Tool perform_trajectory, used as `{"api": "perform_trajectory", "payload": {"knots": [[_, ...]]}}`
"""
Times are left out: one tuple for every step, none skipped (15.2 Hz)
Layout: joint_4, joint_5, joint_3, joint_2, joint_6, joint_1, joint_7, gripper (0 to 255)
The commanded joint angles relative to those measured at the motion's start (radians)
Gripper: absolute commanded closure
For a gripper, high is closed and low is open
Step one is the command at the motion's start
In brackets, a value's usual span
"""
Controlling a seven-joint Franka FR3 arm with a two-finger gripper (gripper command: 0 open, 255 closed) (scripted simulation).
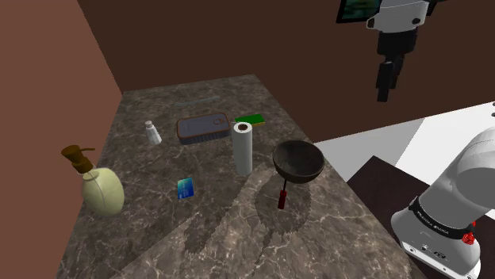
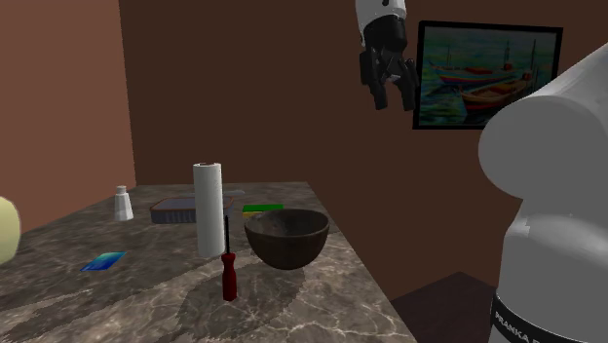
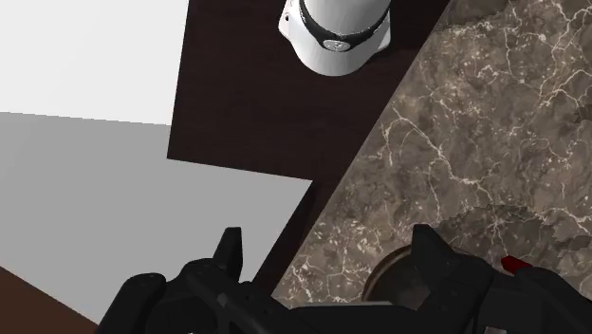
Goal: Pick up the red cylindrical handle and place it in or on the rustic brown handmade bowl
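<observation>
Red handle point(image 2: 229, 276): upright beside the brown bowl point(image 2: 285, 248), untouched
Gripper point(image 2: 392, 97): high above, fingers apart, empty
Remaining: grasp, lift, placing in bowl

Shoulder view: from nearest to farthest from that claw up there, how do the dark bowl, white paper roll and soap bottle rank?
1. Dark bowl, below the claw, toward the right.
2. White paper roll, mid-table.
3. Soap bottle, far left.
</observation>
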Motion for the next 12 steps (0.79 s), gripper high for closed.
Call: {"api": "perform_trajectory", "payload": {"knots": [[0.000,0.000,0.000,0.000,0.000,0.000,0.000,0],[-0.014,0.018,0.017,0.007,0.018,0.006,0.024,0],[-0.027,0.037,0.035,0.016,0.037,0.013,0.048,0],[-0.038,0.055,0.053,0.026,0.057,0.020,0.071,0],[-0.049,0.073,0.070,0.037,0.077,0.027,0.094,0],[-0.058,0.091,0.088,0.050,0.097,0.034,0.117,0],[-0.066,0.109,0.106,0.065,0.118,0.041,0.140,0],[-0.073,0.126,0.124,0.081,0.140,0.047,0.162,0],[-0.079,0.143,0.142,0.098,0.162,0.054,0.184,0],[-0.083,0.159,0.160,0.117,0.185,0.061,0.206,0],[-0.086,0.175,0.178,0.138,0.208,0.068,0.228,0],[-0.087,0.190,0.196,0.159,0.231,0.074,0.250,0]]}}
